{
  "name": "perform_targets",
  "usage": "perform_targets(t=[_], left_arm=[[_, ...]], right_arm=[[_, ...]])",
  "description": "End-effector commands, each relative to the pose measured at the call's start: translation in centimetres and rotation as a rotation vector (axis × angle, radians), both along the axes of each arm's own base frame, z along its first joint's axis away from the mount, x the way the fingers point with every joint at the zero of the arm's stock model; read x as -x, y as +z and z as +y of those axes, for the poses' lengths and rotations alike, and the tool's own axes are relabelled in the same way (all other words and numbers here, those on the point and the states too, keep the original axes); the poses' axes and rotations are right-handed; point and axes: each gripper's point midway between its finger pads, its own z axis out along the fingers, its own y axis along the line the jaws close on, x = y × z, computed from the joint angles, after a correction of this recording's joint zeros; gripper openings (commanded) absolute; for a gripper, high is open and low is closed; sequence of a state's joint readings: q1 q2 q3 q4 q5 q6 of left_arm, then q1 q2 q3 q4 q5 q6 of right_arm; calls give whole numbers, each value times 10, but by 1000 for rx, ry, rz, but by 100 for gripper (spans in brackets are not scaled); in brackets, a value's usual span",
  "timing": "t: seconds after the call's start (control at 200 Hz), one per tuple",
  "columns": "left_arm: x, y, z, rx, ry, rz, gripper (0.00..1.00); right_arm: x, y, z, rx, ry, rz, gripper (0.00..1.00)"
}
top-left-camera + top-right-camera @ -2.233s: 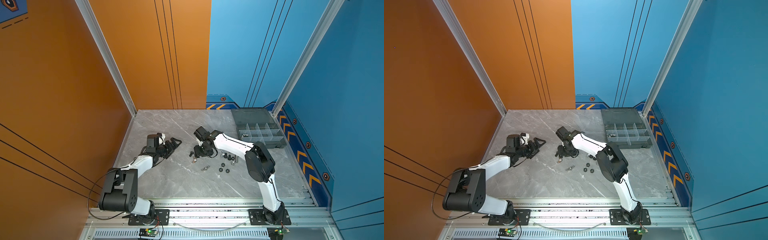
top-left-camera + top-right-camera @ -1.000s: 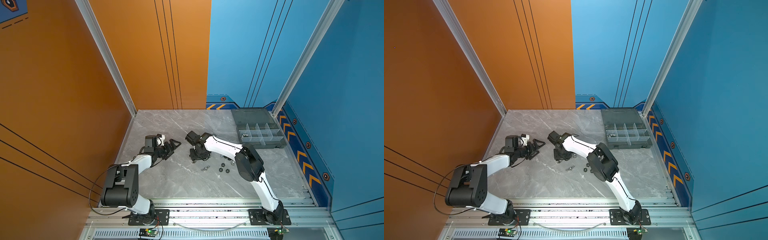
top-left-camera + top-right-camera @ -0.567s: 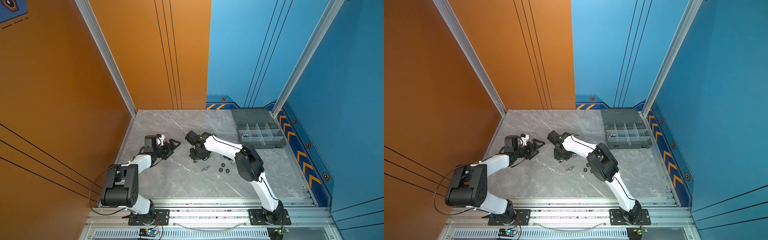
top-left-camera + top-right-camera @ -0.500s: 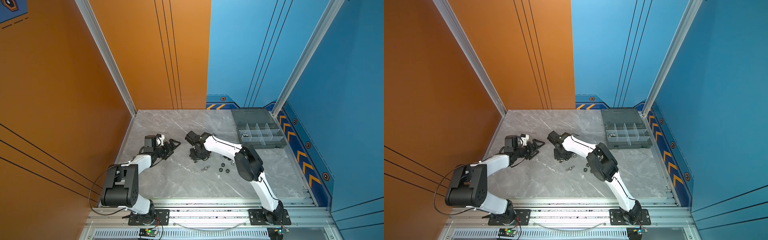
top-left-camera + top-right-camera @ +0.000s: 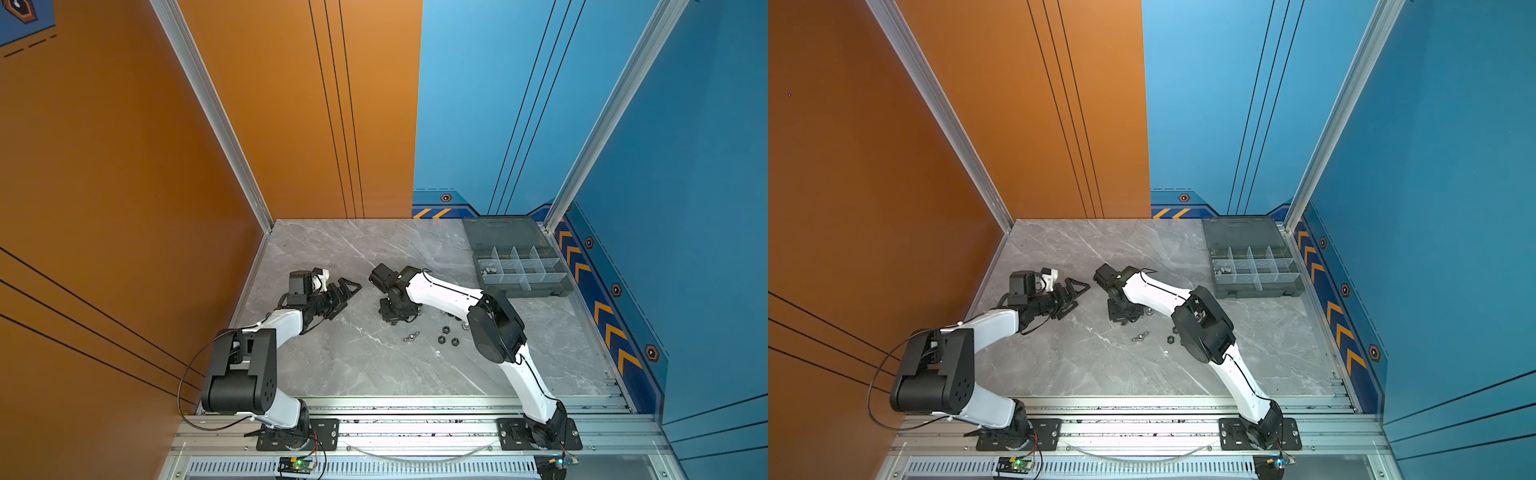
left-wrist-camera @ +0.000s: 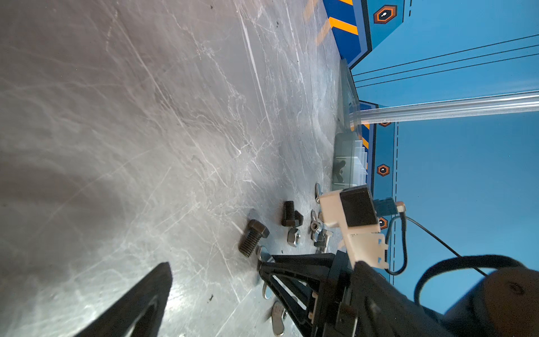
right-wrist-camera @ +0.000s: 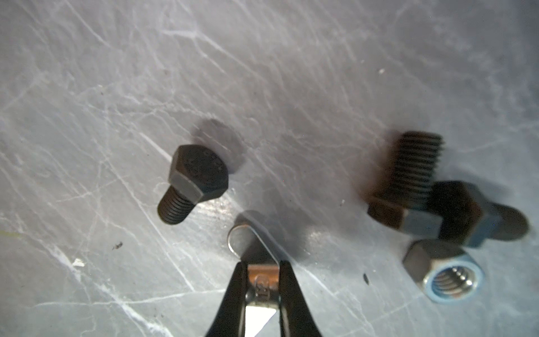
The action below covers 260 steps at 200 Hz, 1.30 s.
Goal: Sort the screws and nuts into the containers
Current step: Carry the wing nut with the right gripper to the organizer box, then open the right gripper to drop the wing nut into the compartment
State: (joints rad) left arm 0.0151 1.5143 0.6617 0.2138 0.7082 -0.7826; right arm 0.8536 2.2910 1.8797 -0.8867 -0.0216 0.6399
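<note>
Now that the right gripper (image 7: 262,264) has its jaws clenched on a small shiny silver wing nut (image 7: 248,242), low over the grey marble-patterned bench (image 5: 332,365) near the middle of the scene, the pick looks made, and I judge that the carry to the smoky-grey translucent plastic organizer box (image 5: 528,291), lying open at the far right, comes next. One rounded ear of the nut sticks out beyond the black fingertips (image 7: 236,280); whether it is clear of the surface I cannot tell. Just beside it lie a matte black hex-head bolt (image 7: 194,182), a second black bolt (image 7: 414,175) leaning on another dark piece (image 7: 460,210), and a shiny silver hex nut (image 7: 446,271), all unsorted. Nearer, in a top view, another silver wing nut (image 5: 411,336) and a few black hex nuts (image 5: 446,329) lie loose, while some silver pieces (image 5: 490,271) already sit in a left-hand compartment (image 5: 497,265) of the box. To the left, the left gripper (image 5: 349,293) is held low with jaws released and empty. Against a second ago the right arm has scarcely shifted and only its jaws have drawn together; two seconds ago its wrist stood farther right, so it has reached left to this nut, while the left arm has barely moved.
</note>
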Motion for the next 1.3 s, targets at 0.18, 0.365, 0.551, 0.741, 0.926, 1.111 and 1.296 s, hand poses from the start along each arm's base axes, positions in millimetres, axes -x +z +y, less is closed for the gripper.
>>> perform_targets(t=[0.18, 0.365, 0.551, 0.741, 0.926, 1.111, 1.296], left_arm=[[3, 1, 3, -3, 12, -2, 98], [1, 6, -2, -9, 11, -17, 98], [-4, 8, -14, -7, -7, -21, 98], [-13, 12, -28, -7, -24, -32, 98], [-19, 11, -39, -2, -39, -32, 98], [-23, 12, -43, 3, -37, -34, 98], [-26, 12, -45, 4, -42, -35, 98]], right_arm=[[-30, 63, -2, -283, 88, -74, 0], [-83, 117, -77, -351, -21, -182, 0], [-132, 135, -187, -274, -213, -282, 0], [-161, 123, -276, -151, -399, -314, 0], [-177, 104, -320, -60, -483, -302, 0], [-180, 88, -341, 28, -497, -285, 0], [-186, 70, -349, 70, -502, -263, 0]])
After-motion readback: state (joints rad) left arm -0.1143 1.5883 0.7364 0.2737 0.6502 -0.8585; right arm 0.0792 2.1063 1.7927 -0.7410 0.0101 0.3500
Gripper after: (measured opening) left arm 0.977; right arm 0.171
